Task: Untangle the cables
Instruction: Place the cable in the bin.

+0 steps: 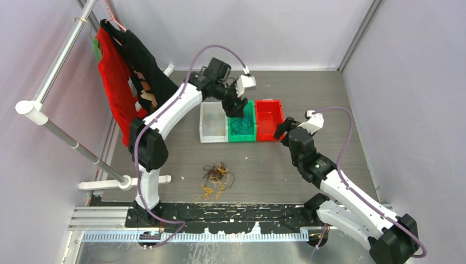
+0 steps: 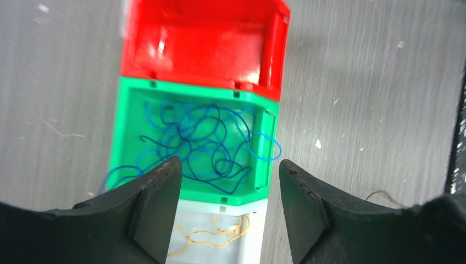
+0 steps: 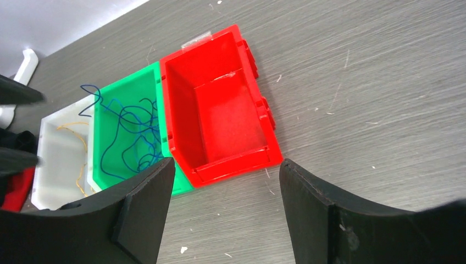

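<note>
Left gripper hovers directly above the green bin. In its wrist view we see the two dark fingers spread apart with nothing between them, so we read the jaws as open and holding nothing. Right gripper hangs over the table just beside the near corner of the red bin. Its fingers are likewise parted, open around bare air.

Three bins stand touching in a row, with the white bin on the left, the green one in the middle and the red one on the right.

We find the cables in three places. The blue cables lie as loose loops on the floor of the green bin. One loop drapes over the wall of that bin on the table side, and another reaches over its rim toward the white bin. A few yellow strands lie in the white bin. The remaining tangle of dark brown and yellow-orange strands rests on the table near the arm bases. It lies well apart from the bins and from both grippers.

Along the left wall we note a rack carrying red and black garments.
</note>
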